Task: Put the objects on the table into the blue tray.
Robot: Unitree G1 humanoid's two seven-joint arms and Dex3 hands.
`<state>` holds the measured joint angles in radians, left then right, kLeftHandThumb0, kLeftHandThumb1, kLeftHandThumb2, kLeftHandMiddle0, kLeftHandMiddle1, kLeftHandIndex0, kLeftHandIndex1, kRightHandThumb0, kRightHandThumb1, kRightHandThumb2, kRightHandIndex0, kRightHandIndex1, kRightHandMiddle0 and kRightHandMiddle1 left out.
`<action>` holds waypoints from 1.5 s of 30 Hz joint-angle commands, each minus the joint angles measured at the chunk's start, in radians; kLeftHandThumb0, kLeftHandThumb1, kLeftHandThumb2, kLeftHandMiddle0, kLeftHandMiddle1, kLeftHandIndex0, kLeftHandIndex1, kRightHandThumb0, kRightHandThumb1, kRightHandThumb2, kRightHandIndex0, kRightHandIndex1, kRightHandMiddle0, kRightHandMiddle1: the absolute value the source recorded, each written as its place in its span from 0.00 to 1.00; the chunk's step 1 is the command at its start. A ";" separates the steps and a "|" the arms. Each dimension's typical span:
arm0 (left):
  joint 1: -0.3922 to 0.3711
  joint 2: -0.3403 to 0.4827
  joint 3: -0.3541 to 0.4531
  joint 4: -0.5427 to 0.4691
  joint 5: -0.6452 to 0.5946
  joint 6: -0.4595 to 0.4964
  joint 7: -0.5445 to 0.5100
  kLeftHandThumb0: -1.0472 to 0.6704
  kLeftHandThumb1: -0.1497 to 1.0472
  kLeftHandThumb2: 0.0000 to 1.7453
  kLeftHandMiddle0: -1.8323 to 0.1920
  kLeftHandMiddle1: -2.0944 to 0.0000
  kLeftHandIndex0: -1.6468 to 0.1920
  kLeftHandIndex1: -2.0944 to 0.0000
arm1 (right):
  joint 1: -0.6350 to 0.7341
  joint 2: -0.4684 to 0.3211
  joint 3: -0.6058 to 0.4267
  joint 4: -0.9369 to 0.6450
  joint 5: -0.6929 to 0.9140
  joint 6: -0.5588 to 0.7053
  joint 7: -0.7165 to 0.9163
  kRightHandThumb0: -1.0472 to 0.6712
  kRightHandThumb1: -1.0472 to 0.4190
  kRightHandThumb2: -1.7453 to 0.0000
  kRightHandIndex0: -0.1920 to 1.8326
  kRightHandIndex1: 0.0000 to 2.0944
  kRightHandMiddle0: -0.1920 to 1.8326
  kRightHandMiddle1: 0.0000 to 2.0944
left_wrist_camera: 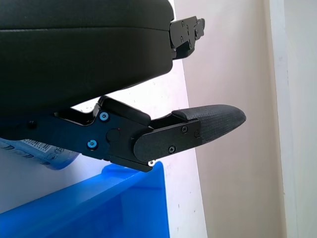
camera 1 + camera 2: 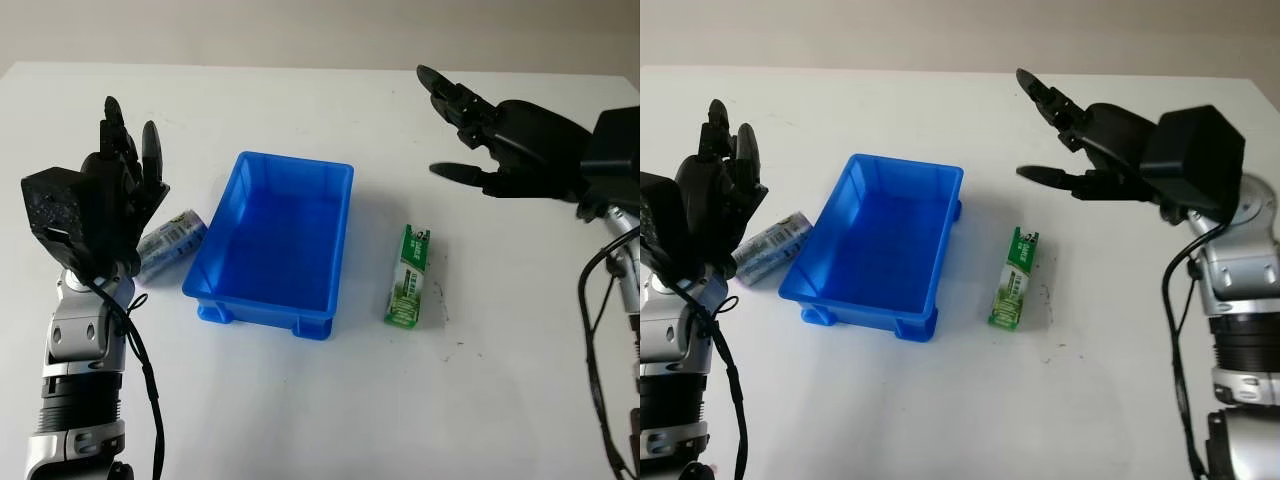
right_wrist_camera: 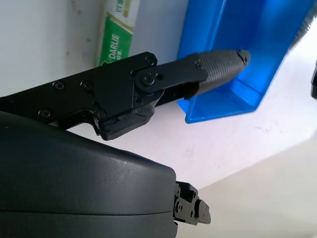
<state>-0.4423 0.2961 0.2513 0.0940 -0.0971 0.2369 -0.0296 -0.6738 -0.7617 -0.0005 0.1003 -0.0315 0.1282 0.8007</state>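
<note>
A green toothpaste box (image 2: pixel 409 276) lies flat on the white desk (image 2: pixel 330 400) just right of the blue tray (image 2: pixel 272 241), its long axis running near to far. A wrapped roll (image 2: pixel 170 241) lies left of the tray, angled. The right hand (image 2: pixel 480 125) hovers open beyond the box; the left hand (image 2: pixel 115 190) is open, raised over the roll.

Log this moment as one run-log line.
blue tray: empty | green box: right of tray | packet: left of tray | left hand: open | right hand: open

My left hand (image 2: pixel 118 180) raised at left side of table, open, fingers pointing forward, holding nothing. My right hand (image 2: pixel 470 125) lifted at far right above table, open, fingers reaching leftward, thumb below, holding nothing.
</note>
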 commanded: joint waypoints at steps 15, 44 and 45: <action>-0.027 0.009 -0.002 0.004 0.002 -0.007 -0.001 0.17 1.00 0.38 1.00 1.00 1.00 1.00 | -0.045 -0.163 0.137 0.004 -0.230 -0.504 0.097 0.12 0.14 0.97 0.03 0.03 0.05 0.04; -0.033 0.018 -0.003 0.018 0.003 -0.015 -0.007 0.17 1.00 0.38 1.00 1.00 1.00 1.00 | 0.017 -0.184 0.173 0.214 -0.263 -0.908 0.006 0.22 0.18 0.96 0.13 0.04 0.15 0.03; -0.033 0.018 -0.003 0.017 0.002 -0.015 -0.009 0.17 1.00 0.38 1.00 1.00 1.00 1.00 | 0.021 -0.184 0.176 0.209 -0.269 -0.908 0.004 0.23 0.18 0.96 0.13 0.04 0.15 0.03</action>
<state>-0.4550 0.3002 0.2465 0.1114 -0.0969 0.2316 -0.0348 -0.6670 -0.9435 0.1755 0.3170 -0.3039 -0.7764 0.8118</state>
